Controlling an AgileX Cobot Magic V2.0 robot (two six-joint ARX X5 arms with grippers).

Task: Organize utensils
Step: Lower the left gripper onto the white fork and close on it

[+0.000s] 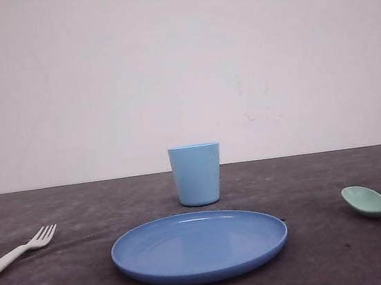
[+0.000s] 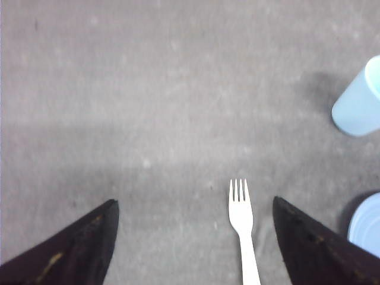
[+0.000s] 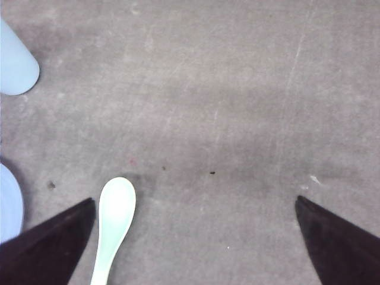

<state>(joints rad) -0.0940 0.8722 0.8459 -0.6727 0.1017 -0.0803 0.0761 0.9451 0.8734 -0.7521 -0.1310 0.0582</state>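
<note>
— Where are the utensils?
— The white fork [image 1: 19, 251] lies flat on the grey worktop [image 1: 315, 252] at the left, tines pointing toward the middle. The mint-green spoon [image 1: 380, 205] lies at the right, bowl up.
— And between them?
— A round blue plate [image 1: 199, 245] with nothing on it, and behind it a light blue cup [image 1: 196, 174] standing upright; I cannot see inside it.
— The arms?
— The left gripper [image 2: 193, 237] hangs above the fork, jaws spread wide with the fork between them, untouched. The right gripper [image 3: 193, 237] hangs over the spoon, jaws equally wide apart, the spoon just beside one finger [image 3: 50, 243].
</note>
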